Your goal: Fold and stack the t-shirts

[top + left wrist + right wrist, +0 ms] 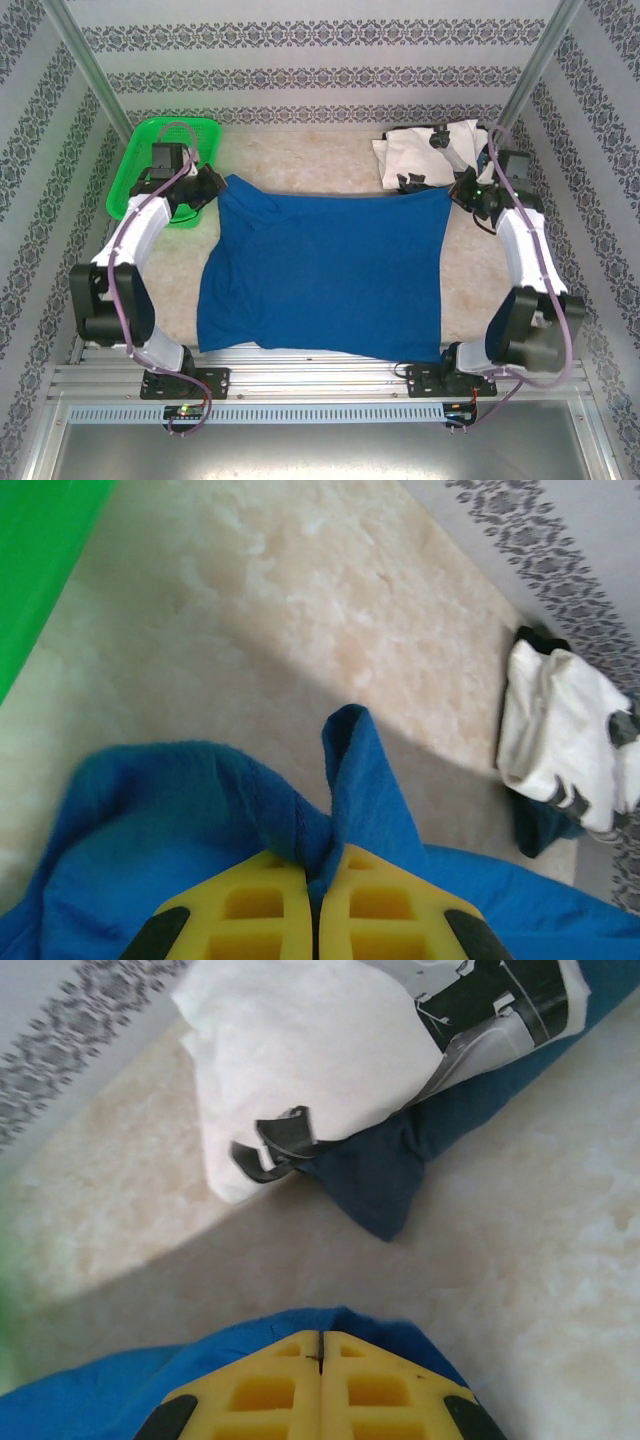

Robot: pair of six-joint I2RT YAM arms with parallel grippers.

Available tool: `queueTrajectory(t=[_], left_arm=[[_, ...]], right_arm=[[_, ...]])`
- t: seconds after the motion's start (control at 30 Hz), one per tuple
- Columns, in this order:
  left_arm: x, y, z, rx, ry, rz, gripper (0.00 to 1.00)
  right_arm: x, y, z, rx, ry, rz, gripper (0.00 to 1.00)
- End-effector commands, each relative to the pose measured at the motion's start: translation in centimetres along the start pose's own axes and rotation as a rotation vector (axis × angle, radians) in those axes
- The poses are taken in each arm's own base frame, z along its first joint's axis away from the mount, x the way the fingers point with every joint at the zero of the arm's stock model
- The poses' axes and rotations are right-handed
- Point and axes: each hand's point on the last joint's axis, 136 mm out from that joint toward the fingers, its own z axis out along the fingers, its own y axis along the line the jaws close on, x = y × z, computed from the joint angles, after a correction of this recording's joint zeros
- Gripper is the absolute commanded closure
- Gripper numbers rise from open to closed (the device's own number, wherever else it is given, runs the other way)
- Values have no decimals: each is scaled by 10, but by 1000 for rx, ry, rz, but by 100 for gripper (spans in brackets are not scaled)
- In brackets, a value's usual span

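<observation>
The blue shirt (325, 270) is held up by its far edge, spread out over the middle of the table (300, 150), with its near hem reaching the near edge. Its far edge is drawn between two grip points, which most likely holds the cloth open and square so that you can set a fold line.

The left gripper (210, 186) is clamped on the far-left corner. In the left wrist view, its yellow fingers (260, 910) pinch a raised ridge of blue cloth. The right gripper (455, 190) is likewise closed on the far-right corner.

Just beyond that corner, a folded white shirt (430, 150) rests on dark cloth (385, 1175). Treat this as the probable stack site. The basket (135, 170) stands far left, beside the left gripper.
</observation>
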Motion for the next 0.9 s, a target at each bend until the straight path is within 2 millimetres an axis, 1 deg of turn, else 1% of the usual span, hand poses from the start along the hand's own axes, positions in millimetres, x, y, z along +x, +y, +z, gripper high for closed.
queueTrajectory(t=[0.0,0.07,0.2,0.3,0.33,0.47,0.57,0.67,0.73,0.87], left_arm=[[-39,-10,16,26,-95,90,100],[-46,-2,32,-1,-87,90,100],[-56,8,58,-27,-63,82,100],[-63,15,71,-43,-64,68,100],[-65,15,74,-43,-63,68,100],[-75,18,91,-45,-33,49,100],[-82,15,100,-35,-20,42,100],[-82,7,105,7,10,26,100],[-78,3,102,27,21,8,100],[-65,-12,89,96,65,-26,100]], right_arm=[[-46,14,18,22,-113,-125,100],[-54,14,38,49,-93,-154,100],[-63,10,73,104,-50,-188,100],[-67,8,95,125,-26,-210,100],[-67,5,101,140,-13,-210,100],[-73,5,120,152,10,-204,100],[-79,9,128,159,5,-208,100],[-77,12,131,156,17,-200,100],[-74,12,128,161,17,-199,100],[-72,18,112,144,4,-193,100]])
